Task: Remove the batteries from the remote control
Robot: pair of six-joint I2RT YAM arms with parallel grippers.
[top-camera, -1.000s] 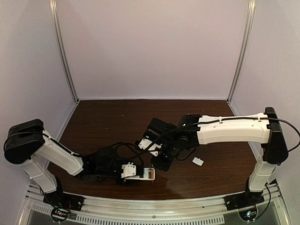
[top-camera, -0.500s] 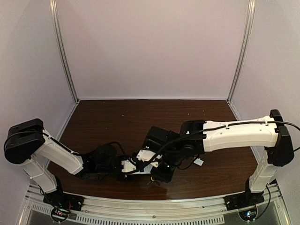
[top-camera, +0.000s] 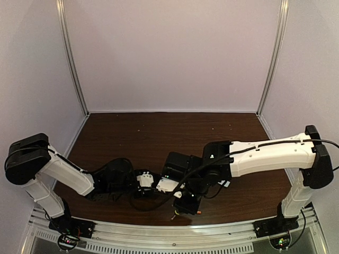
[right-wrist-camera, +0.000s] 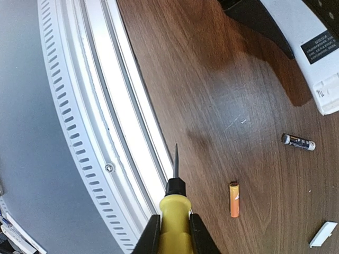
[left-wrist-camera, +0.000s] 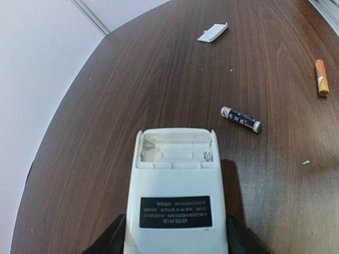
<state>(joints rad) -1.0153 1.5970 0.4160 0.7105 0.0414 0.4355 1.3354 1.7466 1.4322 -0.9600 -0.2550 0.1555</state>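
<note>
My left gripper point(left-wrist-camera: 175, 239) is shut on the white remote control point(left-wrist-camera: 177, 196), which lies back up. Its battery bay point(left-wrist-camera: 175, 150) is open and empty. The dark battery point(left-wrist-camera: 241, 119) lies on the table just right of the bay. The orange battery point(left-wrist-camera: 321, 78) lies farther right. My right gripper point(right-wrist-camera: 174, 233) is shut on the yellow-handled screwdriver point(right-wrist-camera: 174, 211), tip over the table's near edge. The orange battery point(right-wrist-camera: 234, 199), the dark battery point(right-wrist-camera: 298, 142) and the remote point(right-wrist-camera: 312, 47) show in the right wrist view. In the top view the right gripper point(top-camera: 184, 203) hides most of the remote.
A small white plastic chip point(left-wrist-camera: 212, 33) lies far to the right of the remote and shows at a corner of the right wrist view point(right-wrist-camera: 323, 234). The metal rail point(right-wrist-camera: 106, 132) runs along the table's near edge, close to the screwdriver tip. The orange battery point(top-camera: 198, 212) lies near that edge.
My right arm came down over the remote with the screwdriver, then moved toward the near edge. The orange battery is no longer in the remote. My left gripper shifted slightly back with the remote.
</note>
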